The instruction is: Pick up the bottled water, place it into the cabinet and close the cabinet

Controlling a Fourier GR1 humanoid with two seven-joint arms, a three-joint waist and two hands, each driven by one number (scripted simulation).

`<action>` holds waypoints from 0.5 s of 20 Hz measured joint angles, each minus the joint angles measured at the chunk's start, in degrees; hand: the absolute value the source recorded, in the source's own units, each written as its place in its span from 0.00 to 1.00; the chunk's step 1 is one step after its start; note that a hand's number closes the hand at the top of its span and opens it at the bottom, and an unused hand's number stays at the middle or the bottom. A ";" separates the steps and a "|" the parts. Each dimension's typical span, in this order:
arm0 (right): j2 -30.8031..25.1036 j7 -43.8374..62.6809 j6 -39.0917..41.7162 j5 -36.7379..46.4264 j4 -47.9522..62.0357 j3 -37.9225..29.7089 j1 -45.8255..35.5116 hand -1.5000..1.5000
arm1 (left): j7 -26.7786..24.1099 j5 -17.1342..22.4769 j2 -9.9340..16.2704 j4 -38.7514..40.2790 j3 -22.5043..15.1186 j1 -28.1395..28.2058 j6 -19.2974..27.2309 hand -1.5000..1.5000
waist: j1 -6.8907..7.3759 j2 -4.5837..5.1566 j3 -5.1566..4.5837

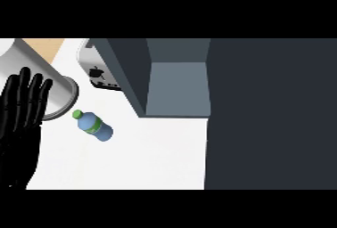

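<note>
A small blue water bottle (95, 126) with a green cap and green band stands on the white counter (151, 156), left of centre. The dark cabinet (178, 84) stands behind and to the right of it, its inside open to view and its door (270, 111) swung wide at the right. My left hand (23, 111) shows at the left edge, fingers straight and pointing up, apart from the bottle. No right hand appears in the head view.
A large grey cylindrical pot (39, 75) stands at the back left, partly behind my left hand. A white appliance with black markings (99, 71) sits between the pot and the cabinet. The open door covers the right part of the view.
</note>
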 measured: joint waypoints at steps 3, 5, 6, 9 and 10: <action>0.58 -0.09 0.16 -0.90 -2.38 0.22 1.70 0.00 | -1.63 5.68 2.16 2.25 2.79 -1.42 -4.25 0.00 | -0.82 0.69 -0.81; 1.16 -0.96 0.10 -1.03 -3.32 0.55 2.76 0.00 | -2.89 12.01 4.20 5.28 5.24 -3.13 -8.93 0.00 | -1.41 1.01 -1.14; 1.24 -1.03 0.22 -1.28 -4.09 0.64 3.42 0.00 | -3.11 15.46 5.48 6.77 6.52 -3.81 -11.56 0.00 | -1.79 1.12 -1.28; 1.11 0.22 4.43 -5.24 -5.19 4.69 5.26 0.00 | -0.44 24.61 6.94 11.88 7.61 -4.02 -17.12 0.00 | -2.16 1.43 -1.49; 0.94 0.77 5.54 -6.33 -6.12 5.73 6.40 0.00 | 0.95 27.89 8.09 13.16 8.53 -4.18 -18.95 0.00 | -2.19 1.39 -1.51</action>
